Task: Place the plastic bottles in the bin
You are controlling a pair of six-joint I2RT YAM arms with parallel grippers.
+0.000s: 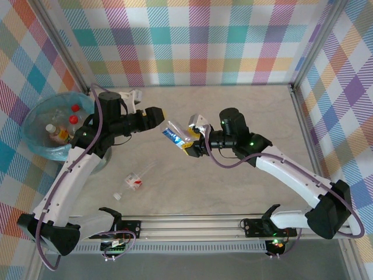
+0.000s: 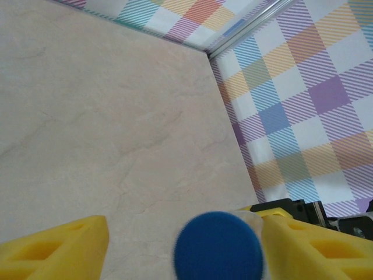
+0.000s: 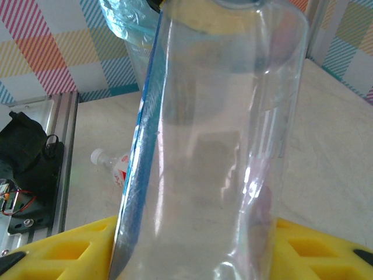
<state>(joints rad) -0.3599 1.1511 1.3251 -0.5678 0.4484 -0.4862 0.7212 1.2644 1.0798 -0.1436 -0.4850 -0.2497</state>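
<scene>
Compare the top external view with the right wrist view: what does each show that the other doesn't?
Top external adds red-capped bottles inside the bin and the left gripper at one end of the clear bottle. Right wrist adds the right gripper's yellow fingers against that bottle, close up. Shared: the held bottle, the white-capped bottle lying on the table, and the bin's teal bag.

Held bottle (image 1: 175, 135): clear, blue label, blue cap (image 2: 218, 248). Pads (image 3: 58, 251) of left hand (image 1: 161, 118) and right hand (image 1: 191, 139): yellow. Bin (image 1: 35, 149) liner: teal; 2 red caps (image 1: 74, 108) inside. Worktop (image 1: 233, 192): beige, marbled. Walls (image 1: 192, 41): pastel plaid.
</scene>
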